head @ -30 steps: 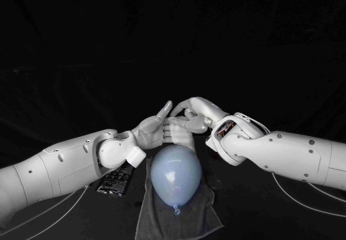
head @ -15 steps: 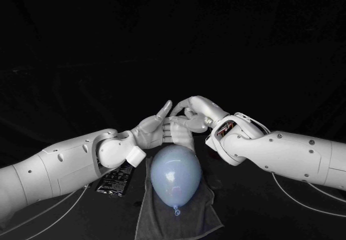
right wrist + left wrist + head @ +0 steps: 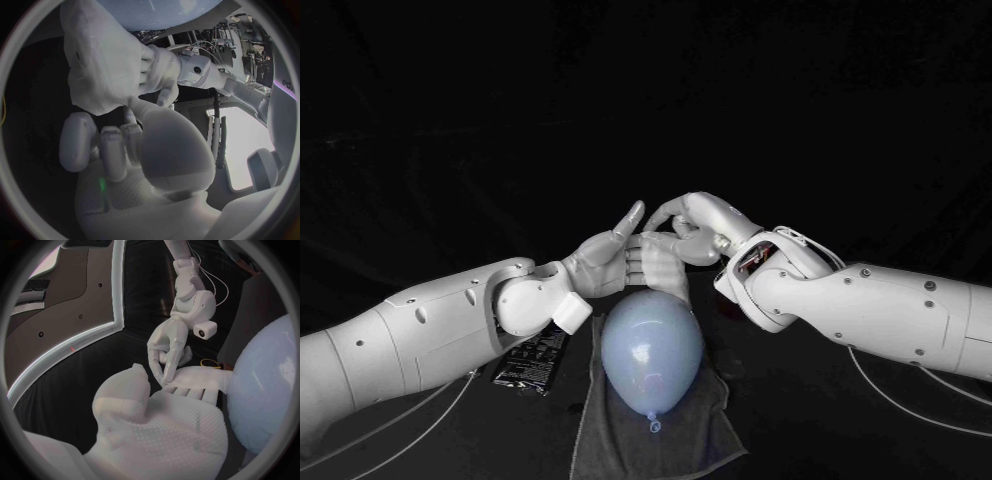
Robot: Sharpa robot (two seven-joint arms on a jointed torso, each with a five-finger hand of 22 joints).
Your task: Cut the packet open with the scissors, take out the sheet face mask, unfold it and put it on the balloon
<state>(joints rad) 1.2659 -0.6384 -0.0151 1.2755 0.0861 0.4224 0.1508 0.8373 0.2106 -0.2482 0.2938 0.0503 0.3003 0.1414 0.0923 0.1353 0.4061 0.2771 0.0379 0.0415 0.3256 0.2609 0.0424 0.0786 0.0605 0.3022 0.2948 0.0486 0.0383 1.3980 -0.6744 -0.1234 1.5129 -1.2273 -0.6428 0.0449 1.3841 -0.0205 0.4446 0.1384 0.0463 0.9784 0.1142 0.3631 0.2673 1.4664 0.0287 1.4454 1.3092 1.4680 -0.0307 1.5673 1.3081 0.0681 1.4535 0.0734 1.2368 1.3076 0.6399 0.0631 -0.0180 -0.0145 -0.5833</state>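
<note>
One folded sheet face mask (image 3: 199,378) sits just past the balloon's (image 3: 649,348) far end, draped over the left hand's (image 3: 604,262) flat, together fingers. The right hand (image 3: 689,226) pinches its edge from the right, other fingers curled. The balloon's long axis runs near to far on the grey towel (image 3: 707,420) – open room lies beyond; the packet (image 3: 531,362) is near-left.

"Can you make out the far end of the balloon (image 3: 649,350)?"

"Yes. The sheet mask (image 3: 656,272) and both hands are just past it. The left hand (image 3: 606,258) has its fingers buried under the mask, but it isn't gripping."

"And the right hand (image 3: 687,228)?"

"Its fingertips meet the mask just past the balloon. They're pinching it, not only touching."

"The packet (image 3: 531,362)?"

"Beside the balloon, one end tucked under the left arm (image 3: 430,335), the print too small to read. The cloth (image 3: 697,440) beneath the balloon runs out of view."
</note>
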